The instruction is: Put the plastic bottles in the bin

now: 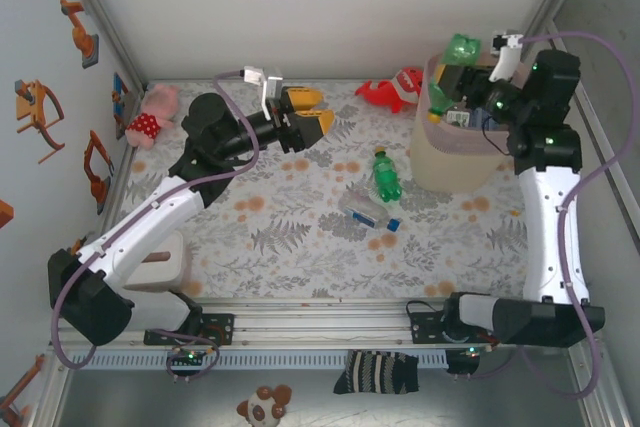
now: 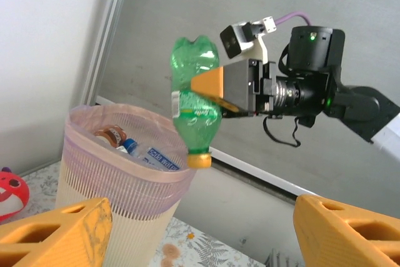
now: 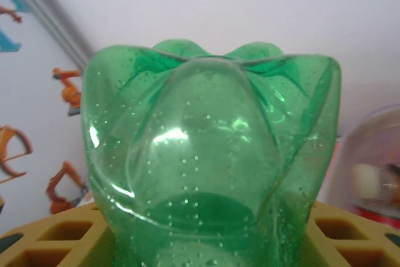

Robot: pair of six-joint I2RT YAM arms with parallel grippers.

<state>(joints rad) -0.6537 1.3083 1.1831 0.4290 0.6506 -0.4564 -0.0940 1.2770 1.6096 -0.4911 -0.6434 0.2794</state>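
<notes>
Holding: we find the right gripper (image 2: 212,85) clamped on the upturned green bottle (image 2: 190,60), cap down.
Bottle position: raised over the rim of the bin (image 2: 119,198).
Bin contents: we note several bottles (image 2: 134,148) inside.
Other arm: the left gripper (image 1: 305,112) stands wide and empty.
Loose items: we count a second green bottle (image 1: 386,175) and a clear bottle (image 1: 365,212) lying on the table (image 1: 300,237).
</notes>
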